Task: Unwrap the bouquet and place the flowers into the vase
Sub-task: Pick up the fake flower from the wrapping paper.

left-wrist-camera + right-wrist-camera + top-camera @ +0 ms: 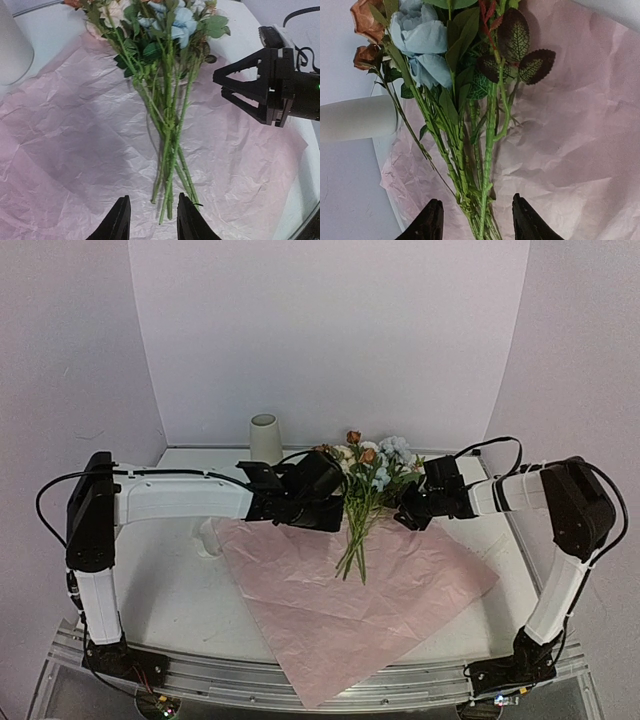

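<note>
While the flowers (pixel 362 502) lie along the pink paper (pixel 300 610), stems nearward, the right gripper (pixel 401 518) flanks them, jaws half-wide; the left gripper (pixel 338 512) has narrow, empty jaws.

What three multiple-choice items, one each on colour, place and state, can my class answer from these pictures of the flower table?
1. The vase is: A off-white; B blue; C black.
2. The flowers lie: A inside the vase; B on the paper sheet; C on the floor.
3. The paper sheet is: A rolled into a cone; B balled up; C spread open.
Answers: A, the top view shows it pale cream; B, the stems rest across the pink sheet; C, it lies flat under the stems.
</note>
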`<state>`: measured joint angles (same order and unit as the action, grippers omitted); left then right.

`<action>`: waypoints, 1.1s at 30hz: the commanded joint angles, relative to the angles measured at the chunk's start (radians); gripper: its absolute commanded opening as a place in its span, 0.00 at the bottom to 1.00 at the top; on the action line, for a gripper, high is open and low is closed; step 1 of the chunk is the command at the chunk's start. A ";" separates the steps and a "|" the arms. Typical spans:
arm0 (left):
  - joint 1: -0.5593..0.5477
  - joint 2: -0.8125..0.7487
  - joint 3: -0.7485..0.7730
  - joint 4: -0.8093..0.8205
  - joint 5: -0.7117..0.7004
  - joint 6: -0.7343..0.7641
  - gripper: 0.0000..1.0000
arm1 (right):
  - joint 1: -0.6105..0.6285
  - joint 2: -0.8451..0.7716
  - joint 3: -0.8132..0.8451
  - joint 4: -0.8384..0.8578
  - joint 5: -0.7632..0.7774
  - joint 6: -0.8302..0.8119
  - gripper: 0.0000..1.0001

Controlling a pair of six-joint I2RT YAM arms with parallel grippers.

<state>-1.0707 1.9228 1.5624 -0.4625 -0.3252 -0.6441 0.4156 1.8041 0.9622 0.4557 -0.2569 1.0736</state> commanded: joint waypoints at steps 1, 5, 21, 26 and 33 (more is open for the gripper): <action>0.037 -0.053 -0.043 0.000 -0.010 -0.016 0.33 | 0.006 0.071 0.077 0.013 0.009 0.014 0.46; 0.053 -0.073 -0.065 -0.001 -0.008 -0.003 0.33 | 0.011 0.124 0.116 0.014 0.019 0.024 0.46; 0.077 -0.070 -0.081 -0.001 0.021 0.024 0.33 | 0.019 0.264 0.213 0.013 -0.005 0.053 0.10; 0.077 -0.079 -0.087 -0.001 0.029 0.022 0.33 | 0.020 0.172 0.146 0.015 0.071 0.078 0.00; 0.076 -0.093 -0.077 -0.001 0.037 0.022 0.34 | 0.023 0.021 0.063 0.002 0.115 0.103 0.00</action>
<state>-0.9985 1.8935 1.4757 -0.4721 -0.2924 -0.6281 0.4290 1.9429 1.0528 0.4690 -0.1866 1.1578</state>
